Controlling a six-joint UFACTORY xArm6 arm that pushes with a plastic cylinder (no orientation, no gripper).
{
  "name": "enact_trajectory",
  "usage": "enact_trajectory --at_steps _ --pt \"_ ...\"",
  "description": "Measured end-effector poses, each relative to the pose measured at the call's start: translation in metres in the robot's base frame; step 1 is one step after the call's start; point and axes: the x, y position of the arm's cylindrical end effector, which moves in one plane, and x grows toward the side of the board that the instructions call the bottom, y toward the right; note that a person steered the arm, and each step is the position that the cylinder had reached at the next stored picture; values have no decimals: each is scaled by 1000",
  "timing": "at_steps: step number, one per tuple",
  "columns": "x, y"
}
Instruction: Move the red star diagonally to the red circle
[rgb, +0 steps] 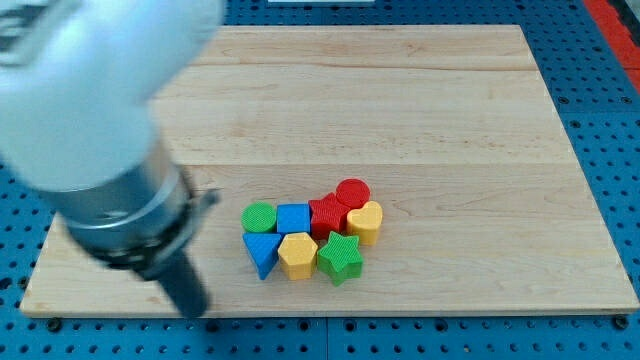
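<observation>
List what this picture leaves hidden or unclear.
- My tip: the camera view blurs the rod, so its exact end is uncertain; it appears at the view's left of the blocks, apart from them.
- Red star: touching the red circle and its neighbours, so its outline is unclear.
- Board: the arm hides its upper-left corner.

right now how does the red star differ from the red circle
The red star has pointed, notched edges; the red circle is round. The star lies lower and further to the view's left, wedged between other blocks; the circle sits at the cluster's top edge. Both are red and they touch.
</observation>
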Motion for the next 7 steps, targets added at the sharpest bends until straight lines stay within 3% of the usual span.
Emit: enact_trajectory --at_steps 1,3,4,7 --pt "-13 56" --pt "-12 90" --pt "-37 116" --pt "-154 114"
